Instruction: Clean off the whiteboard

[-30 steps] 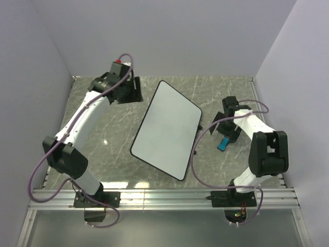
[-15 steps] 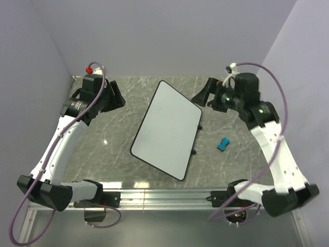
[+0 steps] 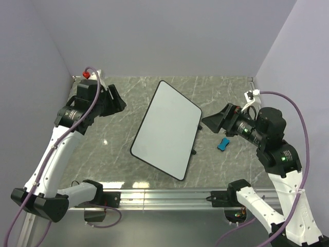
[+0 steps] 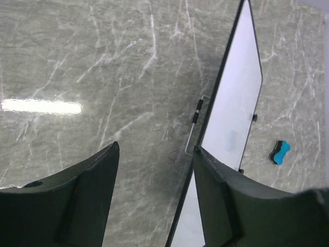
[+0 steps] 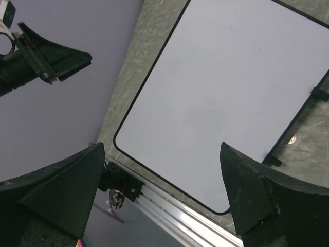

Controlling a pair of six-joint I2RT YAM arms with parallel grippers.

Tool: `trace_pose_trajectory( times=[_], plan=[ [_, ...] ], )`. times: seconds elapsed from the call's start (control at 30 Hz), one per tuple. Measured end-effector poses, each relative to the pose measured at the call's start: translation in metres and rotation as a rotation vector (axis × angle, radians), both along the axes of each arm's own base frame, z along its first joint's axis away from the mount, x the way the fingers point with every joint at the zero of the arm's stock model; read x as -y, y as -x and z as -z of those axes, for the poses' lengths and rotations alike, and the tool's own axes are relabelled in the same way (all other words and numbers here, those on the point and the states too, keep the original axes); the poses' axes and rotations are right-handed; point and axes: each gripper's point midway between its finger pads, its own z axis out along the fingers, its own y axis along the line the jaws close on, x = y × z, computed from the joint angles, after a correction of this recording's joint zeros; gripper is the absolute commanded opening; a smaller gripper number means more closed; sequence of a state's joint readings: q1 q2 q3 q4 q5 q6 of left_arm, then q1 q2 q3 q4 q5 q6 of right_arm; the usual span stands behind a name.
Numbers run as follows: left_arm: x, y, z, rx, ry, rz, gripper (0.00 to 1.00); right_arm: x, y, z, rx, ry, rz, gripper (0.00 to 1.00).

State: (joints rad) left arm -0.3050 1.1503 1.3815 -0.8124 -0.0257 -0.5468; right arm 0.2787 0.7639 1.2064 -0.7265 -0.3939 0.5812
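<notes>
**Moved**
- Left gripper [image 3: 117, 103], upper left: slight shift only. Pincer released, jaws apart, nothing held.
- Right gripper [image 3: 209, 121]: rose high above the table, still on the right. It now points at the board's right edge. Pincer released, jaws spread wide, nothing held.

**Unmoved**
- Whiteboard [image 3: 165, 129], centre of frame, flat on the marble table [image 3: 115, 149], set at a slant. Face bare white, no scribbles seen, so the erasing looks done.
- Blue eraser [image 3: 223, 144], just right of the board, on the table.

**Brands, labels, writing:** none legible.

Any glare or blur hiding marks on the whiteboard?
Top external: whiteboard evenly lit and sharp, one small glint on the table beside it. Left wrist: bright glare streak on the table, off the board. Right wrist: board glare-free, no marks showing.
</notes>
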Motion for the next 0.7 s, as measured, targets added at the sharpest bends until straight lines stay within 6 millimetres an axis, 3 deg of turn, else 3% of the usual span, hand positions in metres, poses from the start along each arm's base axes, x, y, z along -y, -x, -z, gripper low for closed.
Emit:
trace_pose_trajectory(
  times=[0.07, 0.2, 0.5, 0.7],
  plan=[
    [0.004, 0.004, -0.003, 0.008, 0.004, 0.017, 0.68, 0.0, 0.002, 0.003, -0.012, -0.01, 0.004, 1.0],
    [0.016, 0.012, -0.007, 0.03, 0.002, 0.065, 0.98, 0.0, 0.005, 0.009, -0.04, -0.03, 0.012, 1.0],
    [0.009, 0.031, -0.018, 0.073, -0.002, 0.044, 0.99, 0.001, 0.023, 0.029, -0.063, -0.061, 0.0, 1.0],
    [-0.007, 0.051, -0.029, 0.114, 0.004, 0.004, 0.99, -0.004, 0.026, 0.021, -0.026, -0.089, -0.031, 1.0]
  ],
)
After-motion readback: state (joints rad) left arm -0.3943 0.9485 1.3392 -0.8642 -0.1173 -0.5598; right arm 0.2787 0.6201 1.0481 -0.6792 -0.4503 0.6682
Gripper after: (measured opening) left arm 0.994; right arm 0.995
